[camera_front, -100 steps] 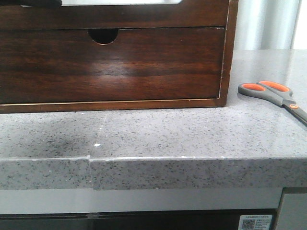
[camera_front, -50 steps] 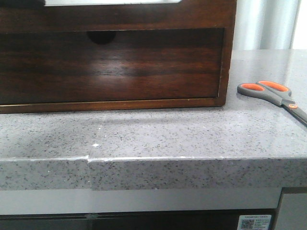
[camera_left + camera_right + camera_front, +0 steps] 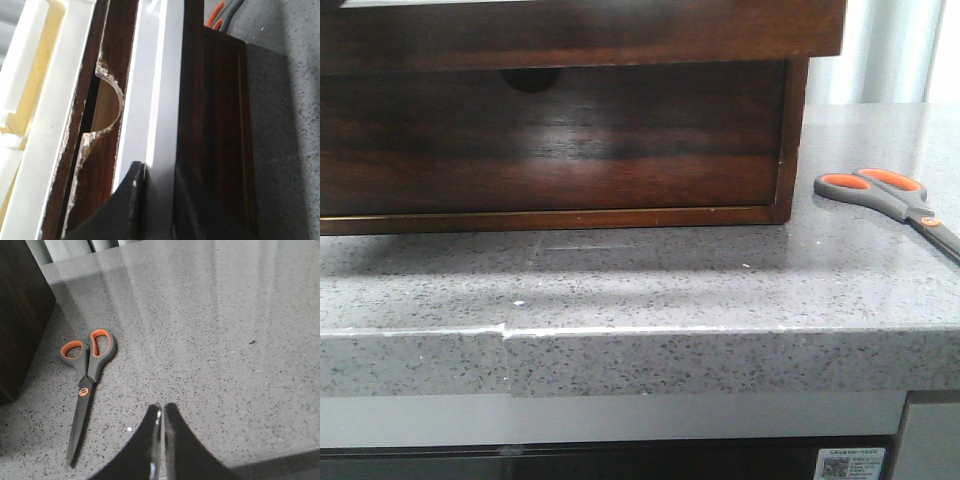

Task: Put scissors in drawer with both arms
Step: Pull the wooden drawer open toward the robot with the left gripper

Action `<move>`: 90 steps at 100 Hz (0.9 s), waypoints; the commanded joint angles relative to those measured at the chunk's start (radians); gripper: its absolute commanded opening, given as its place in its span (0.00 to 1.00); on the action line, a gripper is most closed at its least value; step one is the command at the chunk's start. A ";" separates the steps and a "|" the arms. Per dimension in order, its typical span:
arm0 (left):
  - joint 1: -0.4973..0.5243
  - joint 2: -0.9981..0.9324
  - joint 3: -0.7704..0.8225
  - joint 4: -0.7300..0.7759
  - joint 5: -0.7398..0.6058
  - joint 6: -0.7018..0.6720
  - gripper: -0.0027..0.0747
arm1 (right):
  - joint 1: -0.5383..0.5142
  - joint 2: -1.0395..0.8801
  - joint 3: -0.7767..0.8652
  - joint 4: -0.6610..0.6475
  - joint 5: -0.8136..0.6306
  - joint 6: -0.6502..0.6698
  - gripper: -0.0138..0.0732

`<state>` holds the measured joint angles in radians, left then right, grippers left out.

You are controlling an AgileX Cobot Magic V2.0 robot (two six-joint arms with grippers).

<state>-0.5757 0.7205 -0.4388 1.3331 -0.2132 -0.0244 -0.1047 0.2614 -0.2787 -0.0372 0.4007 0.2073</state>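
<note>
The scissors (image 3: pixel 885 195) lie flat on the grey counter to the right of the cabinet, grey handles lined orange, blades pointing toward the counter's front. They also show in the right wrist view (image 3: pixel 87 375). My right gripper (image 3: pixel 161 407) is shut and empty above the bare counter, beside the blade tips and apart from them. The dark-brown drawer (image 3: pixel 620 30) juts out of the cabinet toward the camera. My left gripper (image 3: pixel 155 167) is closed over the drawer's front (image 3: pixel 192 100), one finger on each side. Only a dark bit of the left gripper shows in the front view, at the top left corner.
A lower dark-brown front (image 3: pixel 550 140) with a semicircular notch sits in shadow under the jutting drawer. A notched brown panel (image 3: pixel 107 100) and cream plastic trays (image 3: pixel 35 75) lie behind the left gripper. The speckled counter (image 3: pixel 720 280) ends in a front edge near the camera.
The drawer at the top of the front view has come out toward the camera and now overhangs the cabinet's right post. Its shadow has spread over the lower front and counter. The scissors have not moved.
</note>
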 commanded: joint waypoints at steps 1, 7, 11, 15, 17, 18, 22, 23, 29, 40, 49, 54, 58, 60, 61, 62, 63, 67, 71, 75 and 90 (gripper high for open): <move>-0.005 -0.044 -0.017 -0.056 -0.062 -0.032 0.01 | 0.003 0.015 -0.033 -0.007 -0.068 -0.012 0.11; -0.005 -0.054 -0.002 -0.051 -0.069 -0.032 0.01 | 0.003 0.015 -0.033 -0.007 -0.068 -0.012 0.11; -0.005 -0.066 0.005 -0.051 -0.072 -0.032 0.01 | 0.003 0.015 -0.033 -0.007 -0.068 -0.012 0.11; -0.005 -0.077 0.010 -0.051 -0.082 -0.032 0.01 | 0.003 0.015 -0.033 -0.007 -0.068 -0.012 0.11; -0.005 -0.083 0.014 -0.049 -0.086 -0.032 0.01 | 0.003 0.015 -0.033 -0.007 -0.068 -0.012 0.11; -0.005 -0.085 0.016 -0.049 -0.091 -0.032 0.01 | 0.003 0.015 -0.033 -0.007 -0.068 -0.012 0.11; -0.005 -0.095 0.020 -0.045 -0.107 -0.032 0.01 | 0.003 0.015 -0.033 -0.007 -0.068 -0.012 0.11; -0.005 -0.097 0.023 -0.040 -0.113 -0.032 0.01 | 0.003 0.015 -0.033 -0.007 -0.068 -0.012 0.11; -0.005 -0.110 0.029 -0.026 -0.133 -0.032 0.01 | 0.003 0.015 -0.033 -0.007 -0.066 -0.012 0.11; -0.005 -0.115 0.042 -0.009 -0.137 -0.032 0.01 | 0.003 0.015 -0.033 -0.007 -0.065 -0.012 0.11; -0.005 -0.115 0.043 -0.009 -0.137 -0.032 0.01 | 0.003 0.015 -0.033 -0.007 -0.064 -0.012 0.11; -0.005 -0.115 0.044 -0.009 -0.127 -0.032 0.01 | 0.003 0.015 -0.033 -0.007 -0.064 -0.012 0.11; -0.005 -0.115 0.044 -0.009 -0.116 -0.032 0.01 | 0.003 0.015 -0.033 -0.007 -0.064 -0.012 0.11; -0.005 -0.115 0.046 -0.009 -0.111 -0.032 0.01 | 0.003 0.015 -0.033 -0.007 -0.064 -0.012 0.11; -0.005 -0.115 0.046 -0.009 -0.110 -0.032 0.01 | 0.003 0.015 -0.033 -0.007 -0.064 -0.012 0.11; -0.005 -0.115 0.046 -0.009 -0.108 -0.032 0.01 | 0.003 0.015 -0.033 -0.007 -0.064 -0.012 0.11; -0.005 -0.115 0.048 -0.009 -0.108 -0.032 0.01 | 0.003 0.015 -0.033 -0.007 -0.064 -0.012 0.11; -0.005 -0.115 0.050 -0.009 -0.108 -0.032 0.01 | 0.003 0.015 -0.033 -0.007 -0.064 -0.012 0.11; -0.005 -0.115 0.050 -0.009 -0.108 -0.032 0.03 | 0.003 0.015 -0.033 -0.007 -0.064 -0.012 0.11; -0.005 -0.115 0.050 -0.009 -0.108 -0.032 0.08 | 0.003 0.015 -0.033 -0.007 -0.064 -0.012 0.11; -0.005 -0.115 0.058 -0.009 -0.098 -0.032 0.31 | 0.003 0.015 -0.033 -0.007 -0.064 -0.012 0.11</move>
<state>-0.5757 0.6139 -0.3534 1.3711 -0.2801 -0.0298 -0.1047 0.2614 -0.2787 -0.0372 0.4045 0.2073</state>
